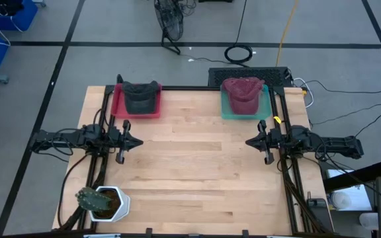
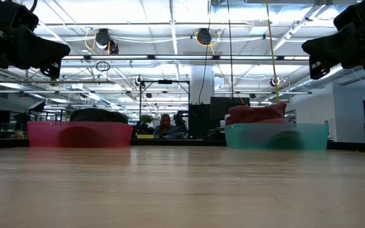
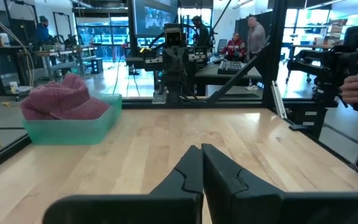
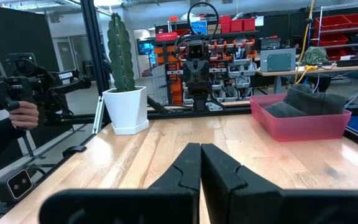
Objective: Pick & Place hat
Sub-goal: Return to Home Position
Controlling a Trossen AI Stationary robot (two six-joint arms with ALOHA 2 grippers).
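- Pale wood everywhere: the desk [image 1: 197, 178] fills the middle of the high view, and its central boards are bare.
- Left arm [image 1: 71, 139] lies along the desk's left edge, at mid-height of the frame, and points inward.
- Right arm [image 1: 323, 142] mirrors it on the right edge, also at mid-height and pointing inward.
- Red bin [image 1: 118, 107] sits at the upper left of the desk, against the back rail.
- Green bin [image 1: 243, 116] sits at the upper right, level with the red one and well apart from it.
- And there's the black cap [image 1: 141, 94], down inside the red bin. In the low view its crown rises above the rim.
- The red cap [image 1: 242, 92] is in the green bin, heaped up over the top edge.
- A potted cactus [image 1: 104, 203] stands in a white pot at the lower left corner of the desk, below the left arm.
- Left pincer [image 1: 137, 141] hangs above the desk just in from the left rail. In its wrist view the two fingers [image 3: 188, 171] are pressed together with nothing between them.
- Right pincer [image 1: 250, 141] hangs just in from the right rail, facing the left one across the open wood. Its fingers [image 4: 188, 163] are also closed and empty.
- Small detail: a person's hand [image 4: 23, 115] shows beyond the desk in the right wrist view, holding a dark rig.
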